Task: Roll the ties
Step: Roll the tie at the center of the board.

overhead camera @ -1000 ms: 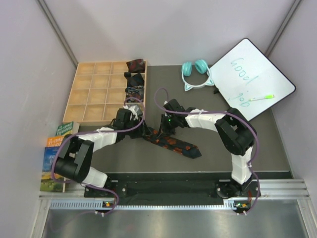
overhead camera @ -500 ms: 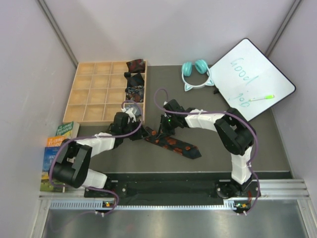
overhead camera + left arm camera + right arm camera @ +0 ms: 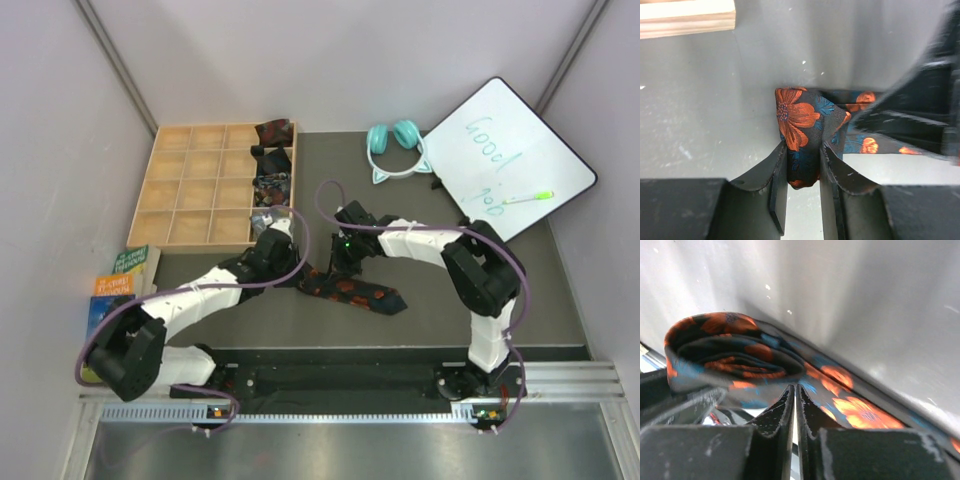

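Orange-flowered tie roll [image 3: 796,117], pinched by left fingers [image 3: 778,175], arm [image 3: 200,295] outstretched

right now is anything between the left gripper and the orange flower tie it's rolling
Nothing visible does. The left gripper already has the rolled end of the tie pinched between its fingers. The right gripper is shut and sits close beside the roll, on the flat strip side, not between the left gripper and the tie.
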You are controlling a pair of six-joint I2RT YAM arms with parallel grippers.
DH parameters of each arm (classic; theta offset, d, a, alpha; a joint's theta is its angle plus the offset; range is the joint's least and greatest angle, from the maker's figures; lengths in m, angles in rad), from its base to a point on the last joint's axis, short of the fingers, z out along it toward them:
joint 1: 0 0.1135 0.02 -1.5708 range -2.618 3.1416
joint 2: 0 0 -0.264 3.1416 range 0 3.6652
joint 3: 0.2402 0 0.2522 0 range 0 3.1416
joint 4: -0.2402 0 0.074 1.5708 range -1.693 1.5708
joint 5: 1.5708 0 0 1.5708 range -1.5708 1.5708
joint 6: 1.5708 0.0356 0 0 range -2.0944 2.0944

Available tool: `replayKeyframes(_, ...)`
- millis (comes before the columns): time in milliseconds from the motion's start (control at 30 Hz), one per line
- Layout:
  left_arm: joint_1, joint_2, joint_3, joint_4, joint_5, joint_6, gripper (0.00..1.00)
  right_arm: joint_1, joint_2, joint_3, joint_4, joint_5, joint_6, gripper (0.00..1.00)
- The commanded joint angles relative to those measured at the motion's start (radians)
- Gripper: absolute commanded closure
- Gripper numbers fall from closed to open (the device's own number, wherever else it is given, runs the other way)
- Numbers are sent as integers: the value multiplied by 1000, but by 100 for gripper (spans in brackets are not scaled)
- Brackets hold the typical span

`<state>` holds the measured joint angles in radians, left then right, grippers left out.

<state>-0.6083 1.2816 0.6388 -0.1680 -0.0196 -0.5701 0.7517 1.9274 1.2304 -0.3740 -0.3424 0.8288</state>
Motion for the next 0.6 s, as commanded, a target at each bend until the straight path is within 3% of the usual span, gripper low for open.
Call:
replayKeyframes(0, -62, 33, 84, -152, -219, -4, 83, -23, -192, -80, -55, 112, -36, 93)
replayKeyframes(200, -151, 82, 176, -252, -382, -33, 84, -31, -389, -348, 4, 239, 29, 94)
replayKeyframes(467, -252, 196, 300, -341, -497, -83, 88, -31, -700, -656, 87, 427, 72, 99)
replayKeyframes(567, -306, 246, 363, -393, -563, -102, 88, -31, -786, -735, 184, 405, 58, 100)
